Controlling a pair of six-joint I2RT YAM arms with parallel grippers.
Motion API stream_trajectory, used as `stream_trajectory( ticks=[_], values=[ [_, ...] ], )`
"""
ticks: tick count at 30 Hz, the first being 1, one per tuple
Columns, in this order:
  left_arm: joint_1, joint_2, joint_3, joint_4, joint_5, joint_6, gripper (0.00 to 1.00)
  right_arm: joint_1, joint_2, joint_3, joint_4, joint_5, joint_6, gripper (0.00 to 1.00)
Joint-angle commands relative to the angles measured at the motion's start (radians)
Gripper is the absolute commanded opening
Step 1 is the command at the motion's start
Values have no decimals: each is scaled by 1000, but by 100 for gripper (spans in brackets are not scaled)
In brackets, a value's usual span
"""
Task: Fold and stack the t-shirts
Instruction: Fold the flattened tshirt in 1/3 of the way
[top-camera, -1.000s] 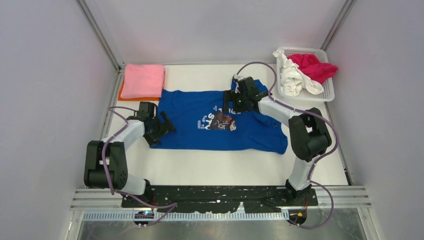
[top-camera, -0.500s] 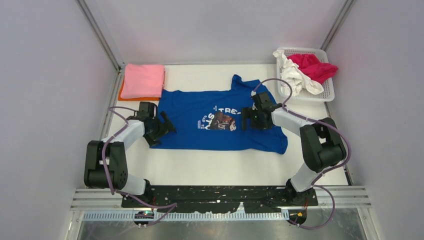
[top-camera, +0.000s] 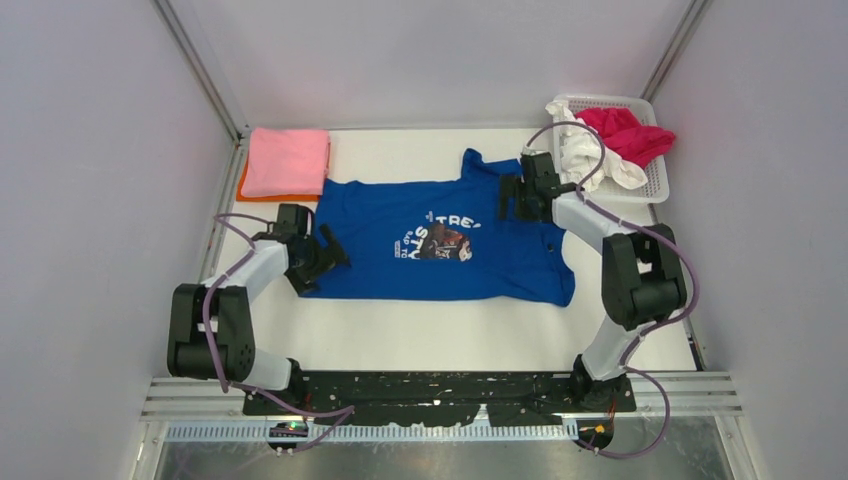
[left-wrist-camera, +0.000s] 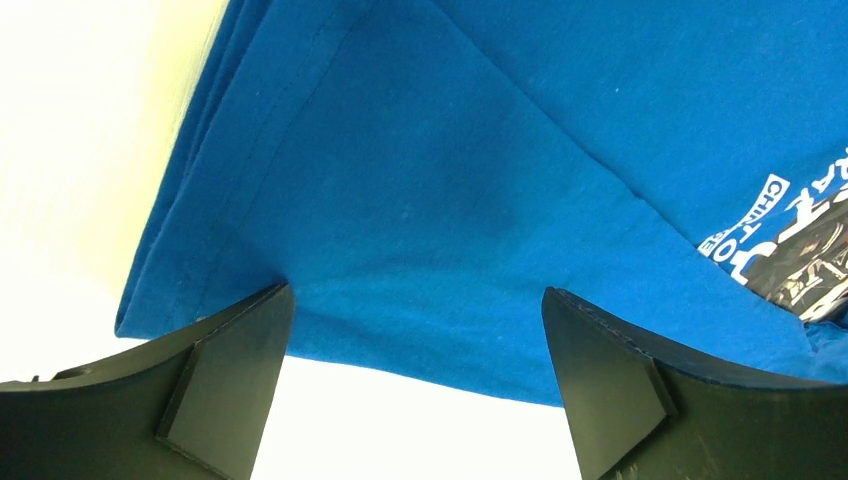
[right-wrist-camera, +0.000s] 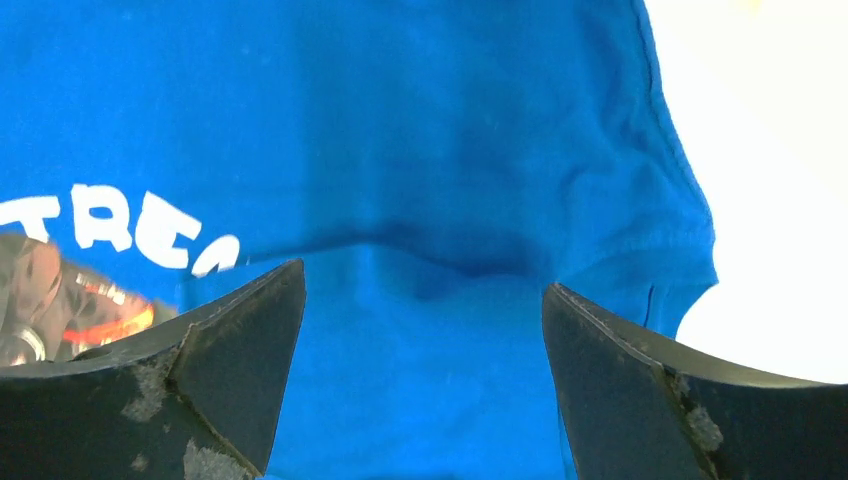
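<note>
Logged at far left, back corner: pink tee (top-camera: 287, 160) folded square on top of orange tee (top-camera: 243, 188), with only a strip of orange showing at the near-left edge. Taken as the stack already begun, parked clear of the working space. Next, found left gripper (top-camera: 335, 252) low at the left end of blue tee (top-camera: 380, 270), jaws spread wide and nothing between them. From the left wrist view (left-wrist-camera: 415, 330), seen straddling the near-left corner, where stitching runs along the border and a diagonal flap lies doubled over. Judged as lined up to pinch that corner, not yet closed; cannot tell whether fingertips touch cloth. Noted blue tee spread flat in the middle of table (top-camera: 420, 335), printed face up, long axis left to right, one sleeve poking toward the back. Presumably laid out so for both ends to be lifted together. Found right gripper (top-camera: 508, 197) over the far-right part of the same tee, likewise wide and empty. From the right wrist view (right-wrist-camera: 420, 300), seen hovering above a soft crease near white lettering, stitched edge off to the right. At far right: basket (top-camera: 655, 185) holding white tee (top-camera: 585, 155) and crimson tee (top-camera: 625, 130), both crumpled and spilling over the rim; judged as awaiting a turn.
</note>
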Motion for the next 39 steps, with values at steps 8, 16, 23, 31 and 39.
stream_trajectory(
  ticks=[8, 16, 23, 31, 39],
  values=[
    [-24, -19, 64, 131, 126, -35, 100, 243, -213, -212, -24, -70, 73, 95],
    [-60, 127, 76, 131, 165, -47, 100, 253, -132, -246, -53, -29, 142, 95],
    [-113, -25, -114, 90, 94, -49, 100, 256, -246, -465, -65, -150, 167, 95],
    [-222, -372, -396, -9, 54, -127, 100, 270, -500, -643, -197, -184, 205, 95],
    [-240, -635, -342, -127, -42, -136, 100, 275, -650, -536, -222, -107, 156, 95]
  ],
)
